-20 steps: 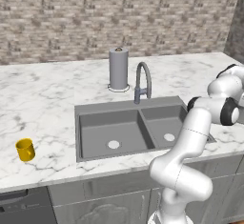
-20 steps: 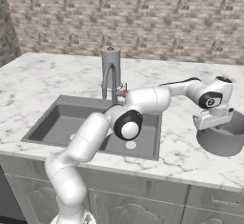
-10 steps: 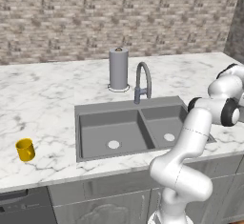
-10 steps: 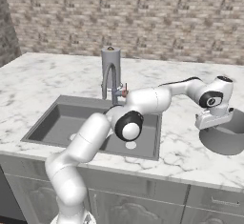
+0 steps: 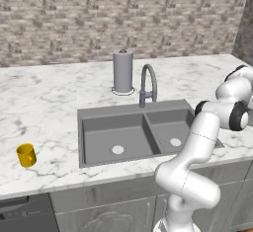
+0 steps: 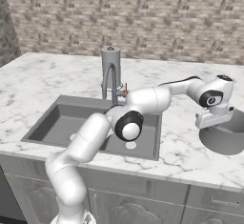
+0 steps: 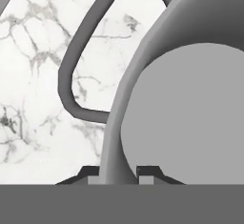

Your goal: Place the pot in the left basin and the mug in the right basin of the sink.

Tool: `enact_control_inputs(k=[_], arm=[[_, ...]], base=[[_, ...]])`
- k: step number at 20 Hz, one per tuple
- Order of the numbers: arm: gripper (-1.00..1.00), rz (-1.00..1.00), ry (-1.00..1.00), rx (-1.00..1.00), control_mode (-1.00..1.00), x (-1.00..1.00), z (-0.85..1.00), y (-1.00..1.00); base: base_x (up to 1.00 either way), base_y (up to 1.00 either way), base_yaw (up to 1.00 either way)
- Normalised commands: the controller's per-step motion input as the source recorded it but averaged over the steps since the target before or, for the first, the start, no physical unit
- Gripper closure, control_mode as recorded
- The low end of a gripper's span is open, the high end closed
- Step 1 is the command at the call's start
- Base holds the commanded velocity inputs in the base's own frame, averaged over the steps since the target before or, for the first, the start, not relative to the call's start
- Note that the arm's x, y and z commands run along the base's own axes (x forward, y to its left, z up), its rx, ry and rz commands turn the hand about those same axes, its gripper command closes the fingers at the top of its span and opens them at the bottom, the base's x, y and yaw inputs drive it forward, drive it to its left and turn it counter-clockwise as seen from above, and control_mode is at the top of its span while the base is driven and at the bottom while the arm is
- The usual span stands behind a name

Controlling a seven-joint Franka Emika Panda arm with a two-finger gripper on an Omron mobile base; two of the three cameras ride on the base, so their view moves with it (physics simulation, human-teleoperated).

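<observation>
Where the marble counter (image 6: 181,156) runs on to the right of the sink (image 6: 52,111), the pot (image 6: 226,135) stands near its front edge, and the gripper (image 7: 118,173) is down on the pot's near rim. Seen from the hand camera, the two dark fingertips (image 7: 145,173) sit narrow, one on each side of the grey wall, clamped on the rim beside the looped side handle (image 7: 76,61). Both the left basin (image 5: 116,137) and the right basin (image 5: 170,130) hold nothing but their pale drains. Toward the counter's front left corner the mug (image 5: 25,155) stands upright, well apart from the sink. Behind the sink's back edge, a paper-towel roll (image 5: 123,71) stands just beside the faucet (image 5: 147,85).
</observation>
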Motion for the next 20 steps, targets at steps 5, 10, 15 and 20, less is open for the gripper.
enact_control_inputs(k=[5,10,15,20], arm=[[1.0,0.02,0.0,0.0,-1.0,-0.03,0.16,0.0],[1.0,0.04,0.0,0.0,-1.0,-0.21,0.05,0.03],[1.0,0.04,-0.02,0.0,-1.0,-0.23,0.04,0.18],[1.0,0.06,-0.05,-0.01,-1.0,-0.14,0.13,0.28]], base=[[0.0,0.0,0.0],[0.0,0.0,0.0],[0.0,0.0,0.0],[0.0,0.0,0.0]])
